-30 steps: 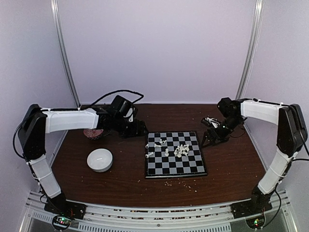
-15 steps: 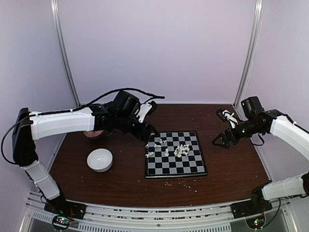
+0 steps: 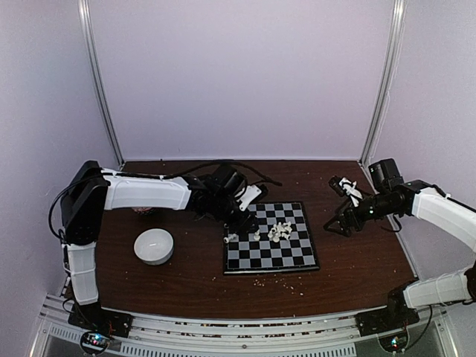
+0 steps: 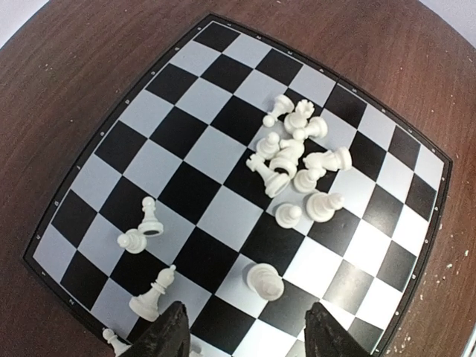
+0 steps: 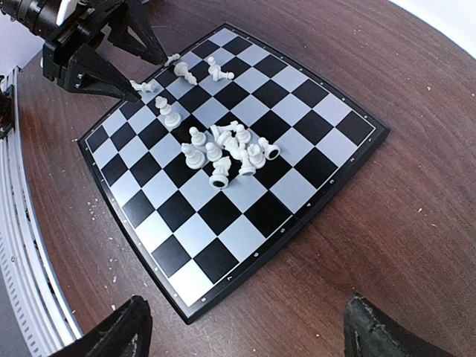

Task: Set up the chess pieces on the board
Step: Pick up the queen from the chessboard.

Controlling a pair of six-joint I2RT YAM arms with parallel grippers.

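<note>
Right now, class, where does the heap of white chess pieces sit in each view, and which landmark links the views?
Top external: heap of chess pieces just right of centre, below the middle.
Left wrist: heap right of centre, slightly high.
Right wrist: heap just left of centre, slightly high.
Shared landmark: the board under it.

The chess pieces are looking like smooth white plastic; the board is showing a faintly glossy face, the surface dark wood grain.
</note>
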